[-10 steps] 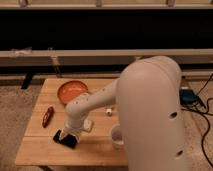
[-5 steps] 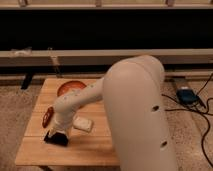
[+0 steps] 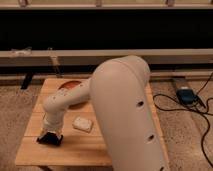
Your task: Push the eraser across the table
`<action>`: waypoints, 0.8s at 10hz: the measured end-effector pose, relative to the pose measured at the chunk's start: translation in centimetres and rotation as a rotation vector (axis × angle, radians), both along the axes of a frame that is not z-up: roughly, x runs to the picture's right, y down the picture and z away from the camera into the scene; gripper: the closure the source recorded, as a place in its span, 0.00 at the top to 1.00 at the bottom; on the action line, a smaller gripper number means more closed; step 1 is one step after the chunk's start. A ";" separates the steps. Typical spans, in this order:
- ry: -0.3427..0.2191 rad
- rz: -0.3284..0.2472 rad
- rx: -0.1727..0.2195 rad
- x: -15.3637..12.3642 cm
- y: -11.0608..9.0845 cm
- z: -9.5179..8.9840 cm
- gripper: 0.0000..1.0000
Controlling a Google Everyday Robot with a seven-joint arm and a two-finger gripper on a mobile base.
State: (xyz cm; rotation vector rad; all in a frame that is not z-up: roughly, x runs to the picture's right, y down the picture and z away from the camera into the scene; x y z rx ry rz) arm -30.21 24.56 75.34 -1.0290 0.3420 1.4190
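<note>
The eraser (image 3: 49, 141) is a flat black slab lying near the front left of the light wooden table (image 3: 85, 149). My gripper (image 3: 50, 135) comes down from the white arm and sits right on top of the eraser, touching it. The big white arm covers the right half of the table.
A pale cream block (image 3: 83, 124) lies just right of the gripper. An orange-brown bowl (image 3: 70, 89) stands at the back of the table, partly behind the arm. A blue box (image 3: 186, 95) and cables lie on the floor to the right. A low bench runs along the back.
The gripper and the eraser have moved left across the table, toward the left edge. The slim red object seen on the left earlier no longer shows. The arm has swung further over the table.
</note>
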 end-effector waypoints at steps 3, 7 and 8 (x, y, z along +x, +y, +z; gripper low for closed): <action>-0.042 -0.018 0.005 -2.3 -0.2 -0.6 0.65; -0.093 -0.053 0.044 -4.0 -1.1 -2.1 0.65; -0.102 -0.064 0.062 -3.9 -1.7 -2.6 0.65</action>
